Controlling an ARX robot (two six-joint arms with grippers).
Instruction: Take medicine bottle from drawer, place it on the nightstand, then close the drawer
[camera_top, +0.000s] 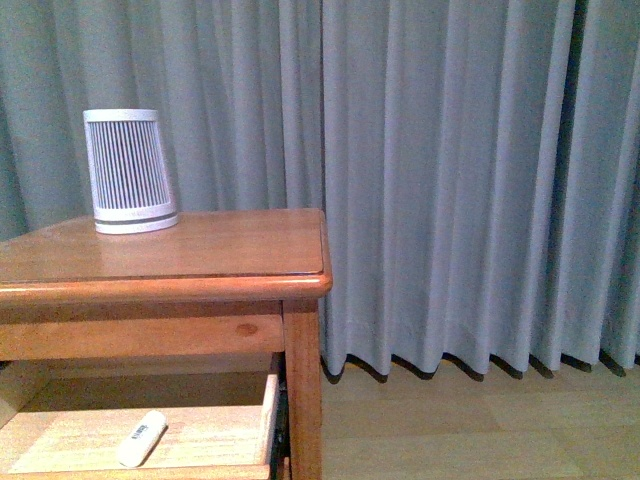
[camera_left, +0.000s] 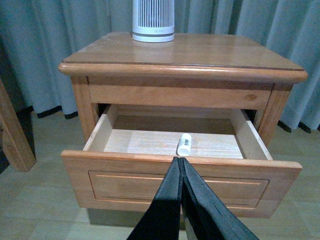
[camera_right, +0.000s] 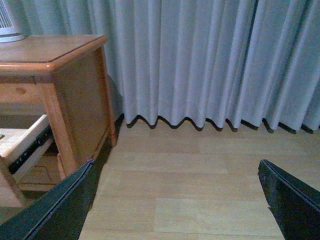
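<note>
— What's the room like from where you stand?

— Pale grey curtains (camera_top: 470, 180) hang in folds down to a light wood floor (camera_top: 470, 430). An orange-brown nightstand (camera_top: 200, 250) stands in front of them, its glossy top bare apart from a white slatted device (camera_top: 130, 172) near the back.

— And the medicine bottle?

— It lies on its side on the pale boards inside the open drawer (camera_left: 100, 165). The medicine bottle (camera_left: 184, 144) is just beyond the tips of the left gripper (camera_left: 179, 161), past the drawer front and a touch to the right of them. The two dark fingers are pressed together with nothing between them.

— The other hand?

— The right gripper (camera_right: 174, 165) is spread wide and empty over bare floor. The nightstand's side panel is off to its left, and the bottle is out of its sight.

— Anything you can't make out?

— The bottle's label print is too small to read. The left fingers cover the middle of the drawer front. The front view cuts the drawer off at the bottom edge, and the left wrist view crops the device's top. A slanting wooden post (camera_left: 12, 135) at that view's edge is cut off too, so I can't tell what it belongs to.

— Does any view add something?

— The right wrist view and the front view show the drawer's dark slide rail (camera_right: 27, 150).
</note>
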